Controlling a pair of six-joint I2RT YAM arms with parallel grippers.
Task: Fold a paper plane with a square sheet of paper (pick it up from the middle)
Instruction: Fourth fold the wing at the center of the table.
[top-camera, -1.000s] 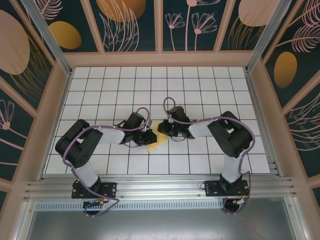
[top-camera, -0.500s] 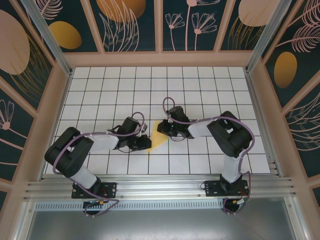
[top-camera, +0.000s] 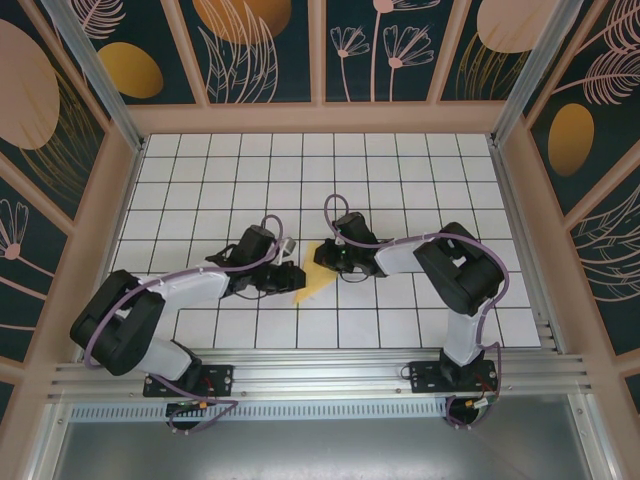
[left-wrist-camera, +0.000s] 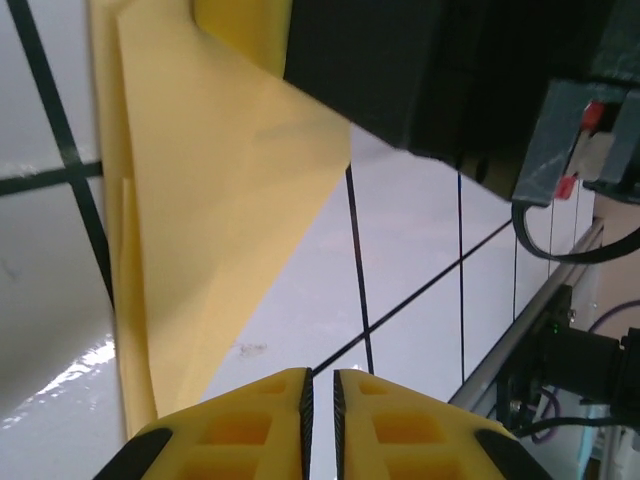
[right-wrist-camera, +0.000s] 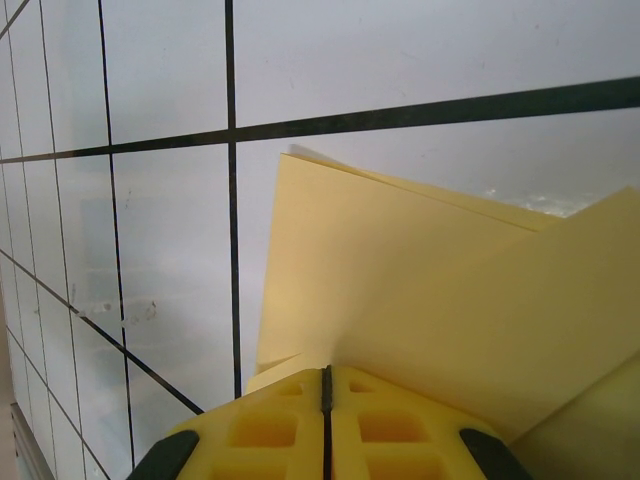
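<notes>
The yellow sheet of paper (top-camera: 313, 283) lies folded into a pointed, creased wedge on the white grid table, between the two arms. My right gripper (top-camera: 326, 262) sits at the sheet's far edge. In the right wrist view its jaws (right-wrist-camera: 326, 368) are pressed together on the paper (right-wrist-camera: 420, 280), which lifts toward them. My left gripper (top-camera: 289, 277) is just left of the sheet. In the left wrist view its jaws (left-wrist-camera: 320, 376) are all but closed with only table showing in the thin slit. The paper (left-wrist-camera: 200, 200) lies ahead and to the left.
The white grid table (top-camera: 400, 190) is walled in by a wooden frame with patterned panels. An aluminium rail (top-camera: 320, 375) runs along the near edge by both arm bases. The right gripper's black body (left-wrist-camera: 420, 70) hangs over the paper ahead of the left fingers.
The left gripper has drawn back to the left off the sheet, and its elbow has swung down to the left. More of the paper shows. The right gripper has stayed put.
</notes>
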